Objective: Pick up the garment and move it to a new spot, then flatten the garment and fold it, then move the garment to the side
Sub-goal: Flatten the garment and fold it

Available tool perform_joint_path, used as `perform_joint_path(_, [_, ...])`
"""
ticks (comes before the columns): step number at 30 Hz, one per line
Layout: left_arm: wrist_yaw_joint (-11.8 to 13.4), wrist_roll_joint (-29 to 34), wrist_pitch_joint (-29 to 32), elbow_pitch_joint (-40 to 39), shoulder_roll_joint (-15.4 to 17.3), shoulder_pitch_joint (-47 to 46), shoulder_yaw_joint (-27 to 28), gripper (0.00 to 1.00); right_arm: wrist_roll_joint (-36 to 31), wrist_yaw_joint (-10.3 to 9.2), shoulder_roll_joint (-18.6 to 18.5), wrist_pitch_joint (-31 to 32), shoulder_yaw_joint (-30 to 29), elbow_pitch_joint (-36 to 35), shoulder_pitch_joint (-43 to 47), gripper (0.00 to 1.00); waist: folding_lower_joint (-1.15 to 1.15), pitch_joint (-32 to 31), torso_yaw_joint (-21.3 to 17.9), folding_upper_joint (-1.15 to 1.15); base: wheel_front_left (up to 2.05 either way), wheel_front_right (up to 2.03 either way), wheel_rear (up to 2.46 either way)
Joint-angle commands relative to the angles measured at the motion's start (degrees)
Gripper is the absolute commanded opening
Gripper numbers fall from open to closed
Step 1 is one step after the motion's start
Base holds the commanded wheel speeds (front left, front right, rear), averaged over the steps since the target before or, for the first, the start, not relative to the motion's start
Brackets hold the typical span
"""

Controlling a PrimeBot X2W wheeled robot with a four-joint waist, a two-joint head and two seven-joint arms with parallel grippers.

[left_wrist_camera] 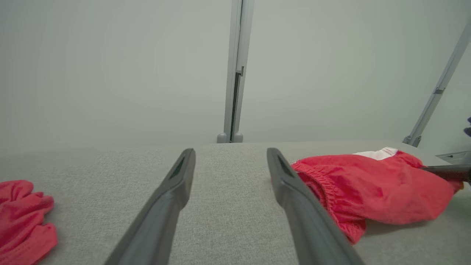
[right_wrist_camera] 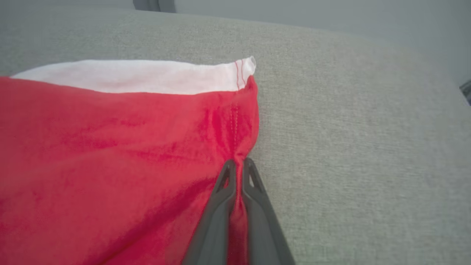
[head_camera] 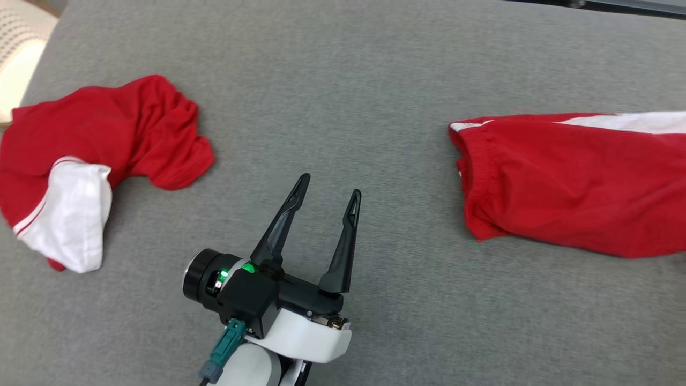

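Note:
Red shorts [head_camera: 568,177] with a white side stripe and a gathered waistband lie stretched out on the right of the grey padded surface [head_camera: 343,80]. My right gripper [right_wrist_camera: 239,162] is shut on the red hem of the shorts [right_wrist_camera: 110,154], just below the white stripe's corner. In the left wrist view a dark finger reaches into the far end of the shorts [left_wrist_camera: 371,187]. My left gripper [head_camera: 329,188] hovers open over bare surface in the middle, well left of the waistband. Nothing is between the fingers of the left gripper [left_wrist_camera: 231,152].
A second red garment [head_camera: 102,139] with a white panel lies crumpled at the left; its edge [left_wrist_camera: 22,217] shows at the lower left of the left wrist view. Grey frame posts [left_wrist_camera: 235,70] stand behind the surface's far edge. A pale perforated basket stands off the surface, past the far left corner.

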Motion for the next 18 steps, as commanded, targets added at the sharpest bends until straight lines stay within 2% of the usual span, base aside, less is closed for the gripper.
perform_joint_path(1, [-0.31, 0.58, -0.10, 0.03, 0.22, 0.05, 0.68, 1.00, -1.33, -0.14, -0.63, -1.29, -0.99, -0.58, 1.51, 0.00, 0.00, -0.93, -2.82, 0.00, 0.00, 0.00, 0.00])
perform_joint_path(6, [-1.18, 1.46, -0.11, 0.33, 0.23, -0.70, 1.17, 1.00, -5.58, -0.14, -0.70, -3.78, -3.21, -1.43, 2.45, 0.00, 0.00, -0.79, -5.07, 0.00, 0.00, 0.00, 0.00])
perform_joint_path(12, [-1.50, 1.44, -0.11, 1.05, 0.24, -0.70, 1.21, 1.00, -9.45, -0.14, 0.57, -4.04, -3.01, -4.22, 0.20, 0.00, 0.00, -1.34, -5.50, 0.00, 0.00, 0.00, 0.00])
perform_joint_path(18, [-1.58, 1.18, -0.11, 1.87, 0.22, 0.12, 1.70, 1.00, -15.04, -0.14, 1.51, -0.78, -1.07, -13.36, -0.81, 0.00, 0.00, -3.40, -5.20, 0.00, 0.00, 0.00, 0.00])
